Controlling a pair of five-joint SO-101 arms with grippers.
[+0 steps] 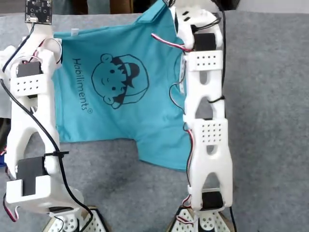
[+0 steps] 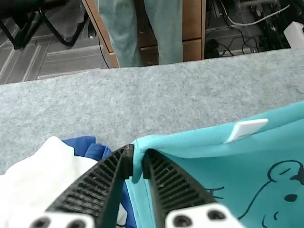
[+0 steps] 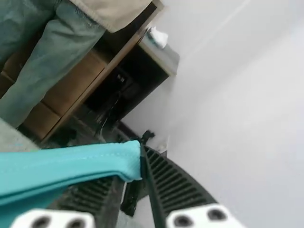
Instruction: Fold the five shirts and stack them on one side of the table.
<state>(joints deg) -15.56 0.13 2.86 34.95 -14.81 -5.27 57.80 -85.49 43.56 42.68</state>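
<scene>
A teal shirt point(image 1: 116, 111) with a cartoon print lies spread on the grey table between my two arms. My left gripper point(image 1: 56, 38) is at the shirt's far left corner. In the left wrist view that gripper point(image 2: 137, 160) is shut on the teal hem point(image 2: 213, 161), close to a white label point(image 2: 244, 129). My right gripper point(image 1: 169, 6) is at the far right corner, which rises off the table. The right wrist view has the right gripper point(image 3: 141, 159) shut on a teal fold point(image 3: 61, 164), held up in the air.
White cloth point(image 2: 38, 175) and blue cloth point(image 2: 88, 145) lie bunched beside the left gripper. Bare grey table point(image 1: 270, 121) stretches to the right of the right arm. A person's legs point(image 2: 142, 28) stand past the table's far edge, by wooden furniture.
</scene>
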